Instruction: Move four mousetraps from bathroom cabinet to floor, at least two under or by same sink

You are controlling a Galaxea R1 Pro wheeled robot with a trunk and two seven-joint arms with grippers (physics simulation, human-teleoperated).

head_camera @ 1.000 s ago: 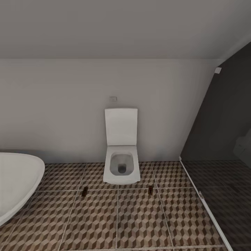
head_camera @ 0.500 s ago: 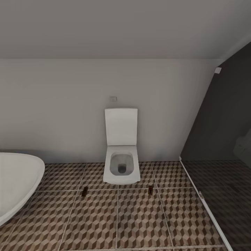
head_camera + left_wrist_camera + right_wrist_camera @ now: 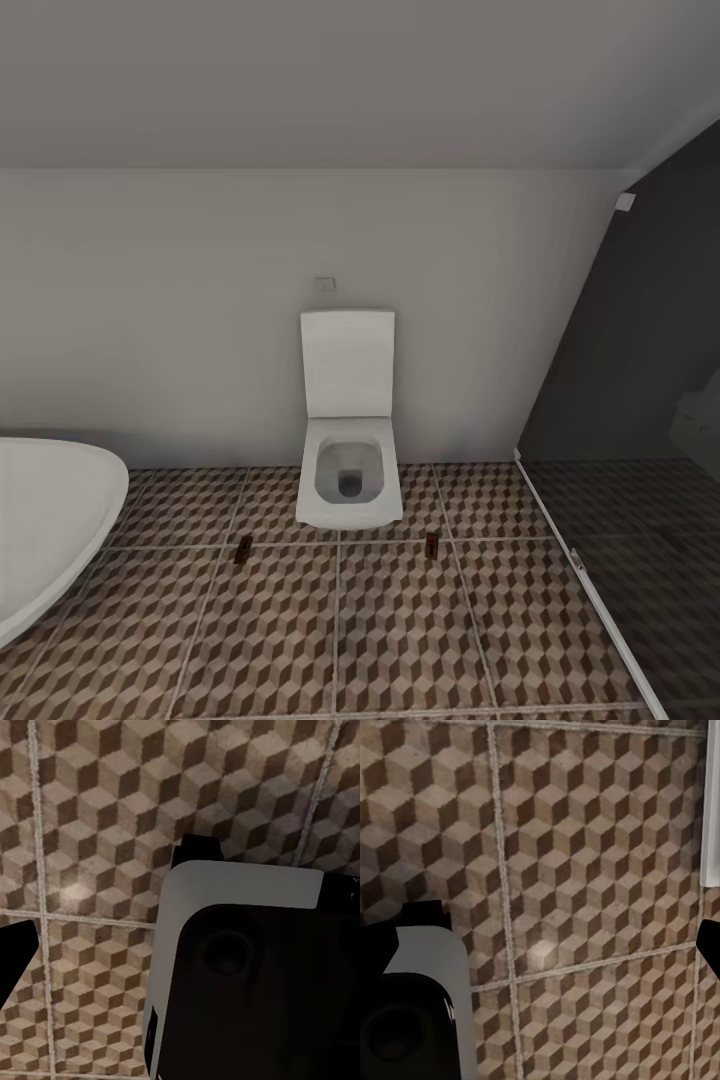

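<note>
Two mousetraps lie on the bathroom floor [image 3: 390, 630] in front of the toilet: one mousetrap [image 3: 243, 548] off its left corner, the other mousetrap [image 3: 432, 544] off its right corner. Both are small dark brown slabs near a grout line. The cabinet and the sink are out of view. In the left wrist view my left gripper [image 3: 180, 945] hangs open above the cube-patterned tiles, one black fingertip [image 3: 15, 960] at the picture's edge. My right gripper [image 3: 540, 941] is open over bare tiles too, a black fingertip [image 3: 709, 942] at the edge. Neither holds anything.
A white square toilet [image 3: 348, 440] with raised lid stands against the back wall. The rounded white bathtub [image 3: 45, 520] fills the near left. A dark glass shower screen [image 3: 620, 420] with a low threshold closes off the right. White and dark robot parts [image 3: 247, 975] show below the left gripper.
</note>
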